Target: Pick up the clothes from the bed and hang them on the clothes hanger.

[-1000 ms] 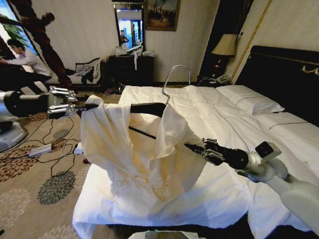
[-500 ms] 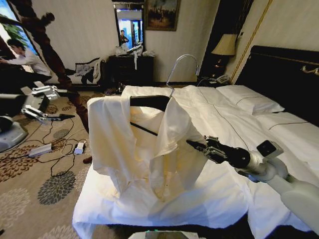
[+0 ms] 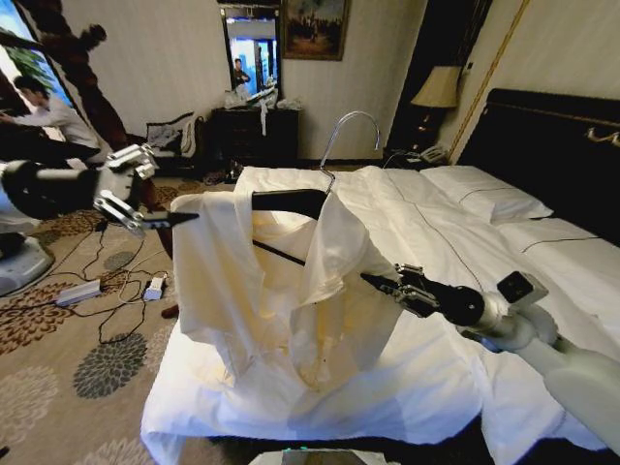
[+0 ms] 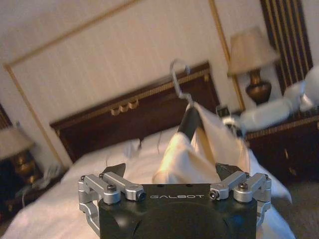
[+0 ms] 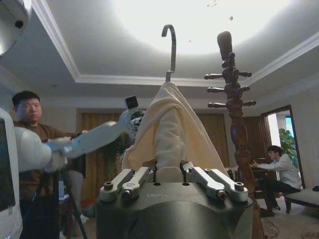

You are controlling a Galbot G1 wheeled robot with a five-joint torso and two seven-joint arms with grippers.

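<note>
The right end effector (image 3: pixel 387 286) clamps one dark arm of the clothes hanger (image 3: pixel 291 201) carrying the cream shirt (image 3: pixel 281 281) above the bed (image 3: pixel 436 223), while the left end effector (image 3: pixel 145 194), spread wide and empty, sits just beside the shirt's opposite shoulder.

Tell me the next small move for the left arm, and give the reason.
Probably bring the open left gripper back to the shirt's near shoulder and tug the fabric outward. The cream shirt already drapes over the hanger, whose far end the right gripper holds above the bed, but the cloth bunches around the collar and hangs unevenly, so it looks only partly seated.
</note>
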